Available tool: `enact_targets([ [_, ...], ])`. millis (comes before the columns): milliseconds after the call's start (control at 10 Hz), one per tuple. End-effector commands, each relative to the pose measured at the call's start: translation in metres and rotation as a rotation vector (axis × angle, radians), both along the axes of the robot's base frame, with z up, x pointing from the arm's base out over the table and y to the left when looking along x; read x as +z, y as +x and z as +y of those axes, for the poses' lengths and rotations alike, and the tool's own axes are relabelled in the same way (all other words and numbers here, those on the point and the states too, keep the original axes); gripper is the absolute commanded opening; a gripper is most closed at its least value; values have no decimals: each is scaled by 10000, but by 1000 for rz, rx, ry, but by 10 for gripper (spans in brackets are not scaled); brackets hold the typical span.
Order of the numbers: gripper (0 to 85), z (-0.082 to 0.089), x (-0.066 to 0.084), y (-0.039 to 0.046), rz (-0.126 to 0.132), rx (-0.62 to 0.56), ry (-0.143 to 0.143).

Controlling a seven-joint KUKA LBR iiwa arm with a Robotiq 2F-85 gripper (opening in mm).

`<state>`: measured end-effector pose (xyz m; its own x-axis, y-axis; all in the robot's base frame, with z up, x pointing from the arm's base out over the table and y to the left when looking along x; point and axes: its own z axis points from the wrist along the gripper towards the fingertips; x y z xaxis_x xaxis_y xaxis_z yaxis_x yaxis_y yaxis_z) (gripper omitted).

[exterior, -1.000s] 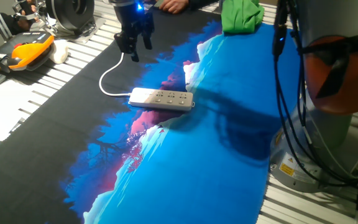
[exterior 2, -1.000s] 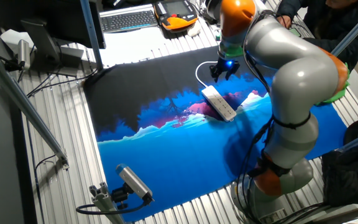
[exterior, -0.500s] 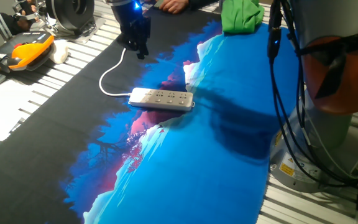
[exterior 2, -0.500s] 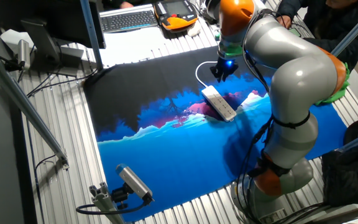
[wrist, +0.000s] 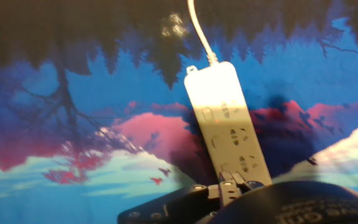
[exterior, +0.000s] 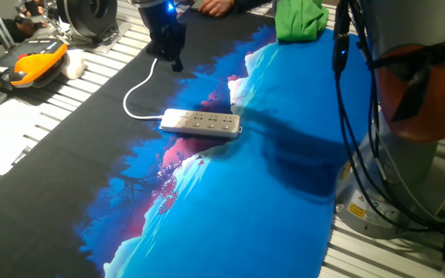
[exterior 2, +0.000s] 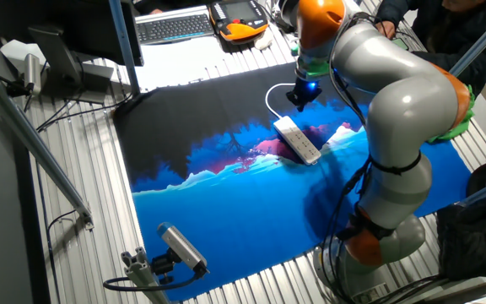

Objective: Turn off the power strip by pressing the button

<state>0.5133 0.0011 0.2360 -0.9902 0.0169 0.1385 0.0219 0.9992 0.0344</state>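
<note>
Power strip [exterior: 201, 122] lay flat on worktop [exterior: 269, 193], long axis running away from cord end. Gripper [exterior: 169, 55] hung above cord side, well apart; fingers shut, nothing held.

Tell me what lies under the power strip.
The power strip lies flat on a printed cloth of blue, pink and black. Whatever is beneath that cloth is covered.
</note>
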Motion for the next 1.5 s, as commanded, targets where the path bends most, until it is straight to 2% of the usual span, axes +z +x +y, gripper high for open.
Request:
enact_targets([
  [0,0,1,0,1,14,8,42],
  [100,0,1,0,1,60,61,-39],
  [200,0,1,0,1,62,134,-72],
  [300,0,1,0,1,44,100,-19],
  [400,0,1,0,1,18,99,-21],
  [500,0,1,0,1,23,97,-31],
  [600,0,1,0,1,19,62,-7],
  [700,0,1,0,1,-3,25,38],
  [800,0,1,0,1,34,10,18],
  [900,0,1,0,1,45,-9,15],
  [1000,0,8,-13,9,42,-11,-14],
  [1100,170,34,-69,52,39,-12,-33],
  [1200,340,72,-138,111,32,-5,-32],
  [1300,340,142,-222,179,27,8,-47],
  [1400,340,232,-348,255,14,39,-48],
])
